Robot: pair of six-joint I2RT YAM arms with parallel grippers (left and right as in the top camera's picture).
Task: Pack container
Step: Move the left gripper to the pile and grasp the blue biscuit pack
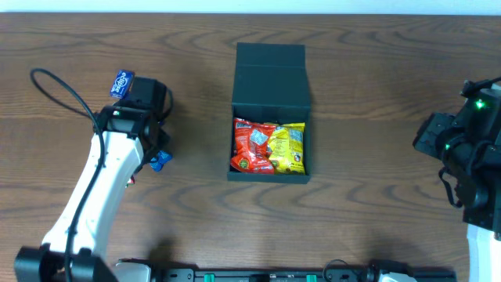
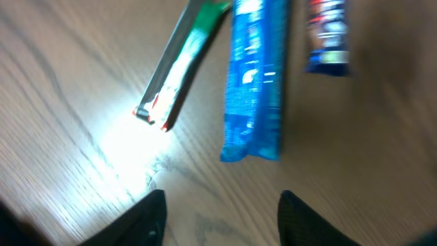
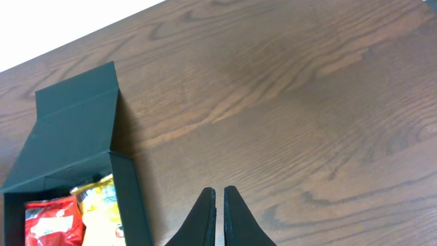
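Dark teal-black matte square container (image 1: pixel 270 177) sits mid brown wooden worktop (image 1: pixel 376 94), flap lid (image 1: pixel 270 74) open; probably light, stiff card, best taken at the lid's free edge; left end effector (image 2: pixel 222 205) parted, empty; right end effector (image 3: pixel 220 197) closed, empty.

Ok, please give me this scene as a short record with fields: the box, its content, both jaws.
container: open, lid flap folded back
inside: red packet beside yellow packet
left jaws: apart, holding nothing
near left jaws: green packet, blue packet, blue-ended packet, all on table
right jaws: shut, holding nothing, apart from container
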